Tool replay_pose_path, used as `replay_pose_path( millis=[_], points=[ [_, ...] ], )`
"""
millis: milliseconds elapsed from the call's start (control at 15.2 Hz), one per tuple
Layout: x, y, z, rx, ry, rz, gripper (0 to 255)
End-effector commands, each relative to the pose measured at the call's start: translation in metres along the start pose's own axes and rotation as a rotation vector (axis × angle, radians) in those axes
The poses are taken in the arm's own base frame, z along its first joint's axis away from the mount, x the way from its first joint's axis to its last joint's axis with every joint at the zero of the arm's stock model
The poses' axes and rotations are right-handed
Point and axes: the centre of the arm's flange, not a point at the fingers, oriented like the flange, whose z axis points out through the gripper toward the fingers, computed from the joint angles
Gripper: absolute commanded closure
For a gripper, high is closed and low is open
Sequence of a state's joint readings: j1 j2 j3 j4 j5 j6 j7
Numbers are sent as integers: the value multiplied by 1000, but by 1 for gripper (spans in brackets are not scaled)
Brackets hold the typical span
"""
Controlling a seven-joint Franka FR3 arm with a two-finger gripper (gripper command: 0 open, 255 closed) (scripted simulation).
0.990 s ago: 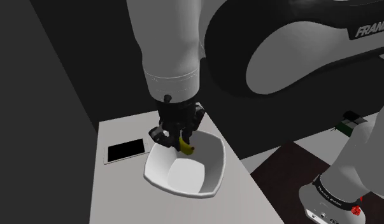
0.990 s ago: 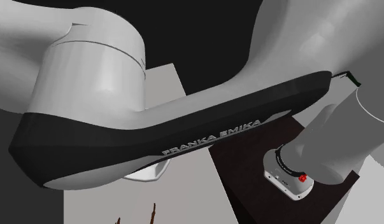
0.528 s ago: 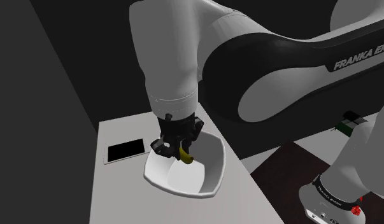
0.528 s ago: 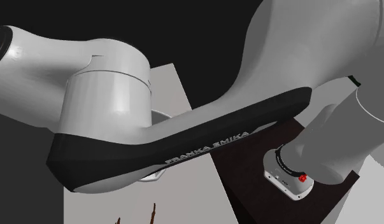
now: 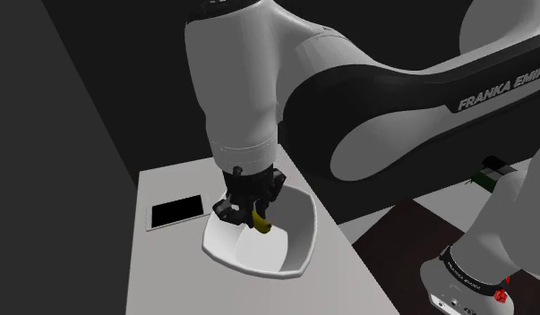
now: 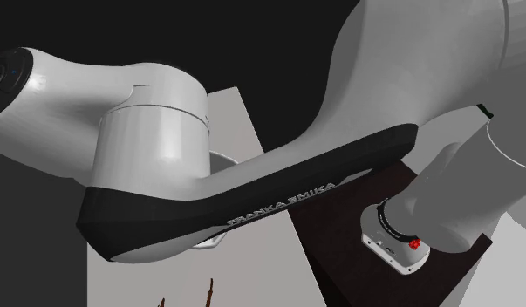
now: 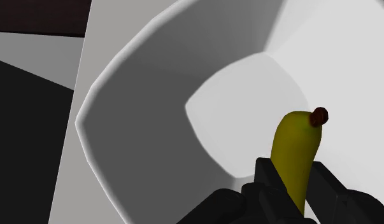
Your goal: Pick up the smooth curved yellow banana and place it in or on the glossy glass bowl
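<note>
Presently the gripper (image 5: 252, 211) hangs inside the white bowl (image 5: 296, 234), lowered below its rim. Its two black fingers (image 7: 267, 179) pinch the yellow banana (image 5: 261, 223) from either side. On the wrist view the banana juts out beyond the fingers, its brown tip foremost and aimed at the bowl's inner floor; contact with that floor cannot be determined. The bowl stands on a pale table (image 5: 160, 273). A flat dark slab with a white border (image 5: 176, 212) lies on the table near the bowl, at the shoulder view's left, not touching it. The white arm (image 5: 241, 80) descends from above.
</note>
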State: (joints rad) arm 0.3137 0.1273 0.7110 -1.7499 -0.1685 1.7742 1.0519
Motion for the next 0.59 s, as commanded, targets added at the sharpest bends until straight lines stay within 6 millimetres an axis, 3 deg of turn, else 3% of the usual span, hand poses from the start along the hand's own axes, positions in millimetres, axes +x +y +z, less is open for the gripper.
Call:
replay_pose_path(
  millis=[0,330,528],
  points=[
    [0,0,0,0,0,0,0],
    [0,0,0,0,0,0,0],
    [0,0,-40,0,0,0,0]
  ],
)
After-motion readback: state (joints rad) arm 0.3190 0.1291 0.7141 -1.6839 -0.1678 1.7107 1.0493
